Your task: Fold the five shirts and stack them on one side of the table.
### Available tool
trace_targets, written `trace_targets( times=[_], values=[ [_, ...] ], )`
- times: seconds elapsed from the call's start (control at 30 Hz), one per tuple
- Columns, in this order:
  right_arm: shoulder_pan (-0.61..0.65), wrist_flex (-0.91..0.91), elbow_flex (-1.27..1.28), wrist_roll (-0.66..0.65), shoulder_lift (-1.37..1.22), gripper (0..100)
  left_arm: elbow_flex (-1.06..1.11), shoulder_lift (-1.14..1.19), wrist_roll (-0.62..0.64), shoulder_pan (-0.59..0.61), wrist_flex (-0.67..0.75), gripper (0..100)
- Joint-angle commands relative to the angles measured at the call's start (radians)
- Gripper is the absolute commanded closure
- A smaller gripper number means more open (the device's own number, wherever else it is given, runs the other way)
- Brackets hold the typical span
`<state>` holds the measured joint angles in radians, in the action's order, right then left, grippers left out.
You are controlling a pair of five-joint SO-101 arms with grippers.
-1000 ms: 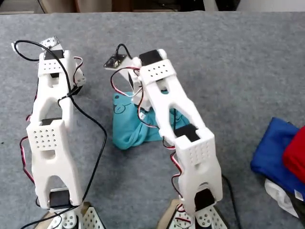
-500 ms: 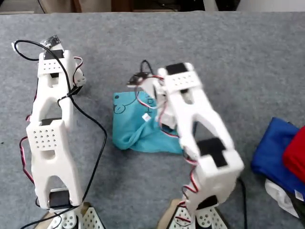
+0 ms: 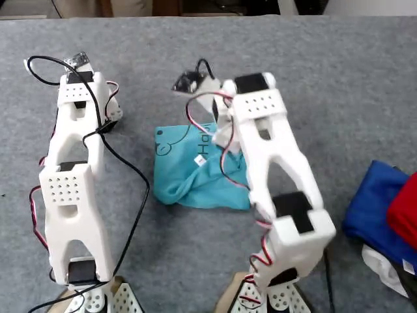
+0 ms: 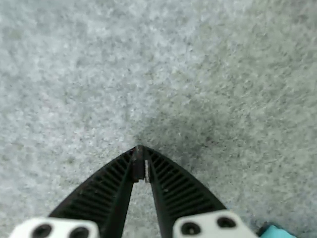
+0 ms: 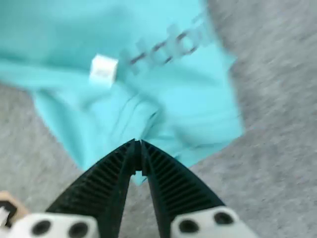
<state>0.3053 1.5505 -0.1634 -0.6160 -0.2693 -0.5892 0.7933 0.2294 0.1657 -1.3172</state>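
The right gripper (image 5: 137, 151) hangs with its black ribbed jaws brought tight together tip to tip, and I can see no cloth caught between them. Right under those tips lies the teal shirt (image 5: 148, 94), with a small white label (image 5: 103, 69) showing and a line of dark print (image 5: 168, 44) beyond it. From above, the teal shirt (image 3: 189, 173) sits rumpled in the middle of the table (image 3: 326, 85), between the two arms. Its near edge is bunched into a fold and one side is tucked beneath the right arm (image 3: 267, 150), which leans out over it. The left gripper (image 4: 140, 161) is likewise closed to a point and holds nothing, with only grey table surface (image 4: 148, 59) below it and a sliver of teal at the corner of its view. The left arm (image 3: 71, 189) stands beside the shirt, clear of it. Well apart, at the table's right edge, a blue shirt (image 3: 371, 208) lies in a heap with a red cloth (image 3: 405, 208) on top of it and a white cloth (image 3: 384, 264) at its near side.
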Motion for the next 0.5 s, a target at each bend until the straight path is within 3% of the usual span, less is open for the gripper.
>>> trace_targets(
  times=[0.0, 0.2, 0.47],
  values=[
    [0.03, 0.058, -0.22, 0.018, -0.125, 99.3, 0.0, -0.031, -0.008, -0.009, 0.014, 98],
    [0.065, 0.186, -0.473, 0.089, -0.321, 99.3, -0.003, -0.031, -0.009, -0.008, 0.014, 98],
    [0.085, 0.21, -0.45, 0.101, -0.426, 99.3, -0.003, -0.031, -0.009, -0.006, 0.014, 98]
  ],
)
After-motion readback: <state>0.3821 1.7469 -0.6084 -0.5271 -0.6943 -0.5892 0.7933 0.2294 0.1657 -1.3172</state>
